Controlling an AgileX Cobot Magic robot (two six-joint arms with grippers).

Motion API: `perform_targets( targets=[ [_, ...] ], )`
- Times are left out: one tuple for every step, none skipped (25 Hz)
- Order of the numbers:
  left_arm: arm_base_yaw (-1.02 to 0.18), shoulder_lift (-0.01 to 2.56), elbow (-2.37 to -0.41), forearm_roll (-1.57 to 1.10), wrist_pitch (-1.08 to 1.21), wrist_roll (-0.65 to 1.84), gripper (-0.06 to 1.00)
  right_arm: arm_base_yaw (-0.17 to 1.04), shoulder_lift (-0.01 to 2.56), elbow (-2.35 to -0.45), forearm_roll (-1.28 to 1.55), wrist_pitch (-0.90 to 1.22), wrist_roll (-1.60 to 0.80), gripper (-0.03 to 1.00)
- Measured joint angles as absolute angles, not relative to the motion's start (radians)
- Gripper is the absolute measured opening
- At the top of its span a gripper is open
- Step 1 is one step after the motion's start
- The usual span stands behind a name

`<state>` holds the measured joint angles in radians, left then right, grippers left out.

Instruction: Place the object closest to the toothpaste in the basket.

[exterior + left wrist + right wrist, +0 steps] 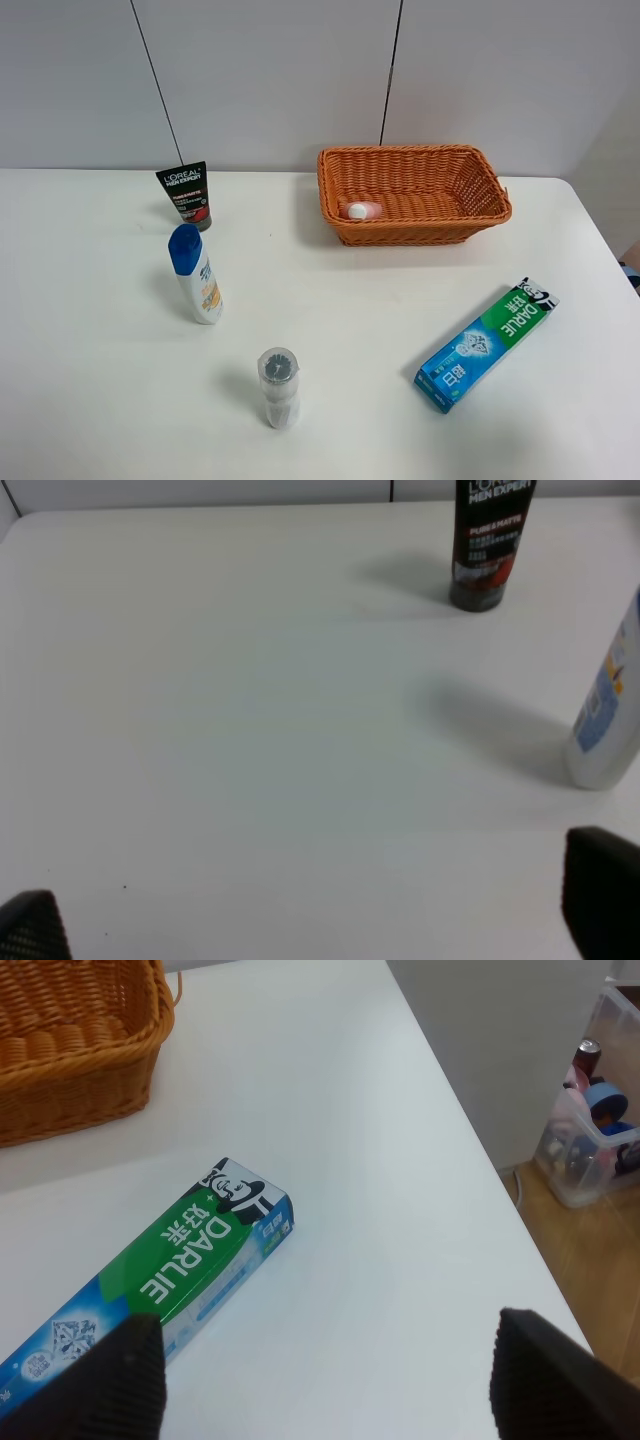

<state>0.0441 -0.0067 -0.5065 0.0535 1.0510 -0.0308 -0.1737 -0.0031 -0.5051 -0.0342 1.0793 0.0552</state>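
Observation:
The green and blue Darlie toothpaste box (pixel 487 343) lies flat at the front right of the white table (pixel 350 300). The woven orange basket (pixel 415 190) stands at the back, with a small pink and white item (pixel 362 210) lying inside it. A clear bottle with a dark cap (pixel 279 385) stands at the front middle. Neither arm shows in the exterior view. My right gripper (pixel 325 1380) is open and empty, above the table beside the toothpaste box (pixel 170 1270), with the basket (pixel 70 1050) beyond it. My left gripper (pixel 320 920) is open and empty over bare table.
A black L'Oreal tube (pixel 186 195) stands at the back left, with a white bottle with a blue cap (pixel 196 275) in front of it. Both show in the left wrist view: tube (pixel 490 540), bottle (pixel 610 710). Past the table's right edge, a plastic box (pixel 600 1130) sits on the floor.

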Motion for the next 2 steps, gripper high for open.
perform_targets(
  targets=[
    [0.044, -0.007, -0.507, 0.053, 1.051, -0.031, 0.99, -0.174, -0.003, -0.505, -0.034, 1.079, 0.055, 0.66],
    [0.044, -0.007, -0.507, 0.053, 1.051, -0.031, 0.99, -0.174, -0.003, -0.505, -0.034, 1.079, 0.055, 0.66]
  ],
)
